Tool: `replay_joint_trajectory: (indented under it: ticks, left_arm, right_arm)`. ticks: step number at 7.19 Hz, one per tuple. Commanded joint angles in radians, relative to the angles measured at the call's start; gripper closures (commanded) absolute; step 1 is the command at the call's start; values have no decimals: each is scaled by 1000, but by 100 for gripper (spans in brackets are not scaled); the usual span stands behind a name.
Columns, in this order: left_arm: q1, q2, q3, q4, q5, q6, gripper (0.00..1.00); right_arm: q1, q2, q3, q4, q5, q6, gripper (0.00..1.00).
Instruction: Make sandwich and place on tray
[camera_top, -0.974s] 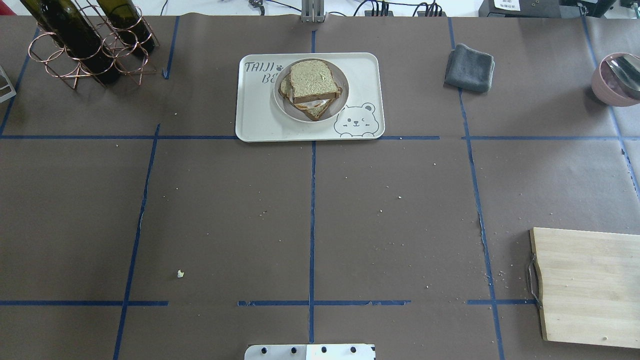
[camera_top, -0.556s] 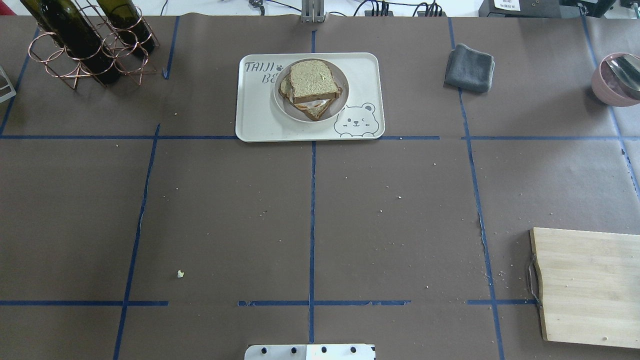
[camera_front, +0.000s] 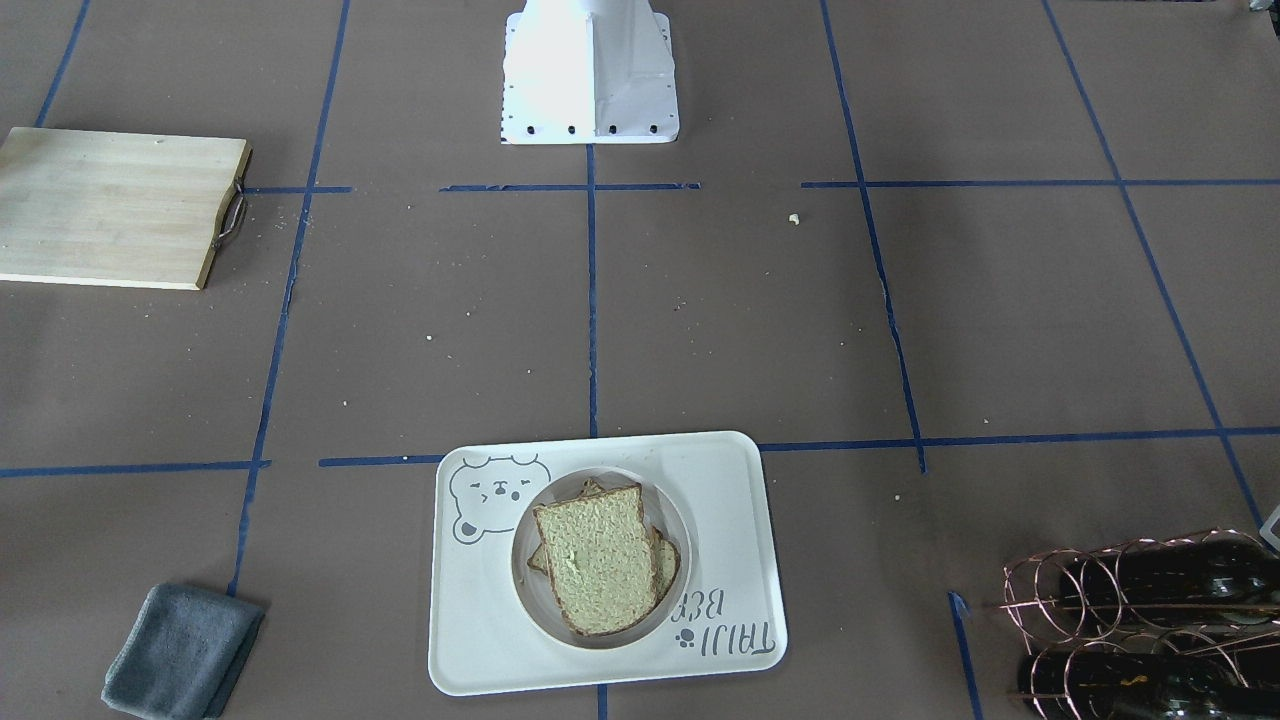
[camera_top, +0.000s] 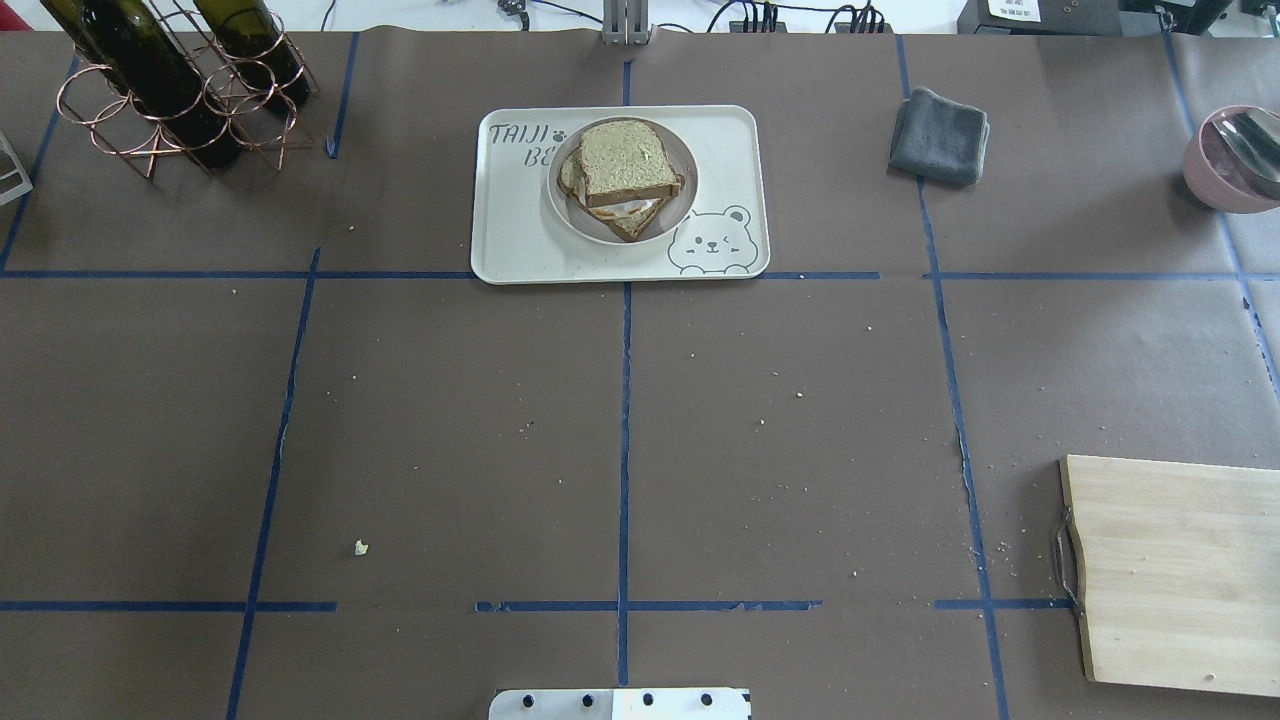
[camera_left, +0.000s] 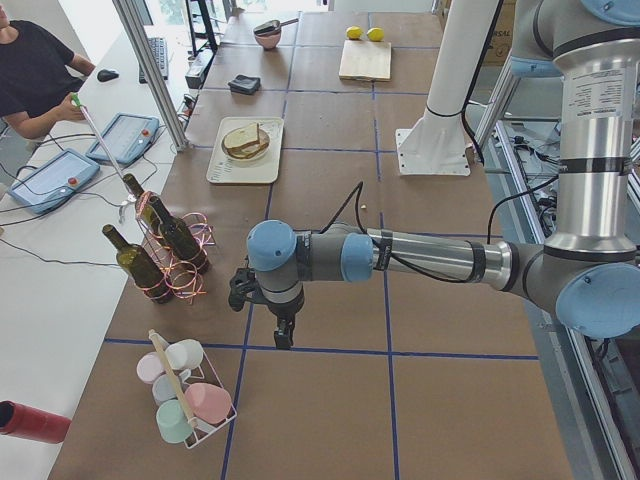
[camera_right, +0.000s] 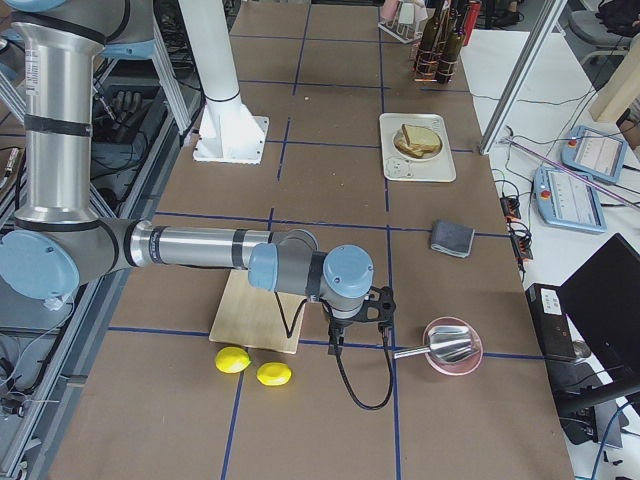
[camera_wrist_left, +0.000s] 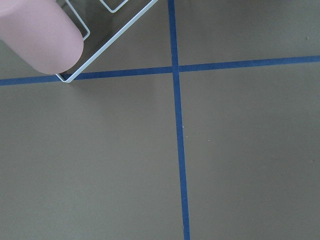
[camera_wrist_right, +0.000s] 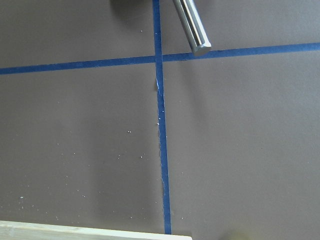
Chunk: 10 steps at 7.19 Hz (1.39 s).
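Brown-papered table (camera_top: 450, 420) bears the tray (camera_top: 510, 250), the sandwich (camera_top: 622, 170) on it, soft, shift-prone, likely best lifted by its plate (camera_top: 684, 160); left gripper (camera_left: 284, 338) and right gripper (camera_right: 335, 345): empty, whether open or closed impossible to tell.

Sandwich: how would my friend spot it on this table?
On the big brown table, look for the cream tray with a bear face on it. A round white plate sits on the tray, and the sandwich lies on that. It is the only bread there, with white egg peeking out.
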Motion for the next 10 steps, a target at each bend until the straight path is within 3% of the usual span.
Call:
replay_joint_trajectory:
  ticks: [1, 10]
  left_arm:
    - [0, -2, 0, 0, 0, -2, 0]
    - [0, -2, 0, -3, -2, -3, 0]
  right_arm:
    - [0, 2, 2, 0, -1, 0, 0]
    - [0, 17, 7, 2, -1, 2, 0]
